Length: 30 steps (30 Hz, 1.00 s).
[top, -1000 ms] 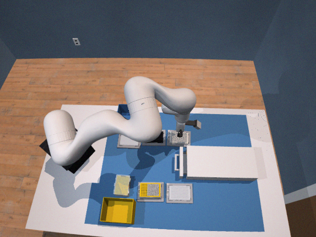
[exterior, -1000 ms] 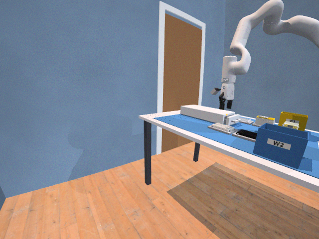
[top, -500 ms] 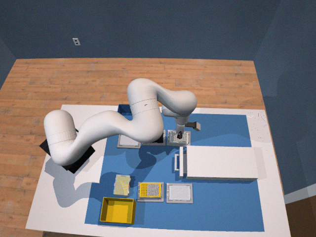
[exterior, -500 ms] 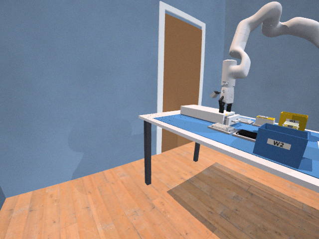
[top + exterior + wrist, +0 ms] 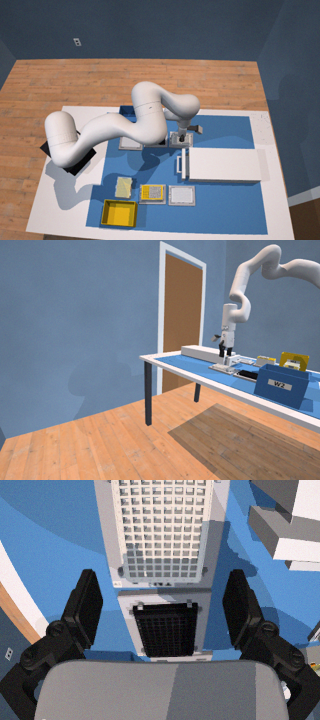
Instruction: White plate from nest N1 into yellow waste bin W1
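Observation:
A white well plate sits in a grey nest at the right end of the back row. It also shows in the side view [image 5: 222,367] and in the wrist view [image 5: 162,523]. My gripper [image 5: 181,138] is open and empty, pointing straight down, and hovers a little above that plate without touching it. The gripper also shows in the side view [image 5: 224,352] and in the wrist view [image 5: 163,607]. The yellow bin W1 [image 5: 119,213] stands upright and empty at the front left of the blue mat, also in the side view [image 5: 294,360].
A black plate [image 5: 166,630] lies in the neighbouring nest. The blue bin W2 [image 5: 281,384] stands at the back. The white cooler [image 5: 223,164] with its drawer handle [image 5: 179,164] is right beside the gripper. A pale yellow plate [image 5: 123,187], a yellow tip box [image 5: 151,193] and another white plate [image 5: 181,195] sit in front.

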### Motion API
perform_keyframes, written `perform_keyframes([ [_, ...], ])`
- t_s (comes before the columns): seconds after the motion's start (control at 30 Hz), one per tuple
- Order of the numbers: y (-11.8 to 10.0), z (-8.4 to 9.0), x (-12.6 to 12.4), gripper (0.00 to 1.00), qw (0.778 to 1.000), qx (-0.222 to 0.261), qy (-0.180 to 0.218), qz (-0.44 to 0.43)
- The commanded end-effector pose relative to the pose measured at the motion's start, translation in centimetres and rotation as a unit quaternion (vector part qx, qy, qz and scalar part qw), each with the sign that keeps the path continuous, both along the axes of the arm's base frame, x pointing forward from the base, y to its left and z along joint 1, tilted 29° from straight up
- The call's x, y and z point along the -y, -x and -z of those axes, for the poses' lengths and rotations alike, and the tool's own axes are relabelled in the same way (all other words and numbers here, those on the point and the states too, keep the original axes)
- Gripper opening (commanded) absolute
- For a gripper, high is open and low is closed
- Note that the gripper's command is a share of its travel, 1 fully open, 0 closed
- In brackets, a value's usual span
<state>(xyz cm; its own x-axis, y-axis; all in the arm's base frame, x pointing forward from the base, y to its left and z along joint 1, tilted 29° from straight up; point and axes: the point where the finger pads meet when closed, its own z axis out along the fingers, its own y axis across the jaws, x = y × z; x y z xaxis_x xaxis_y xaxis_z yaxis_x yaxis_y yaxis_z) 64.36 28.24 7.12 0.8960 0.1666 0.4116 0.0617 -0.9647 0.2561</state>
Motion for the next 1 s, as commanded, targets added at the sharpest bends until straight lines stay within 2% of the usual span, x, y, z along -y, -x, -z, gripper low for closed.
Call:
perform_keyframes([
  [0.0,-0.4,0.5,0.1,1.0,1.0,0.001,-0.001,0.0],
  [0.97,-2.3,4.4,1.0,1.0,1.0,0.001,0.0,0.0],
])
